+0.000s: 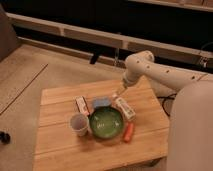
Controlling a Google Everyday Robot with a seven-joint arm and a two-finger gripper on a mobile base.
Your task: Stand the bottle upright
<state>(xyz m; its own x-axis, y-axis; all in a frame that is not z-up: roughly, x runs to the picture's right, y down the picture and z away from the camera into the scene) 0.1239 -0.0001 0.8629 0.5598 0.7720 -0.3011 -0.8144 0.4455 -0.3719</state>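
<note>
The bottle is a small whitish-cream oblong. It lies on its side on the wooden table, just right of the green bowl, with its long axis running from far left to near right. My gripper hangs from the white arm, which reaches in from the right. It is above the bottle's far end. I cannot tell whether it touches the bottle.
A white cup stands left of the bowl. A flat whitish pack with red-dark markings and a blue object lie behind the bowl. An orange object lies at the bowl's near right. The robot's white body fills the right side.
</note>
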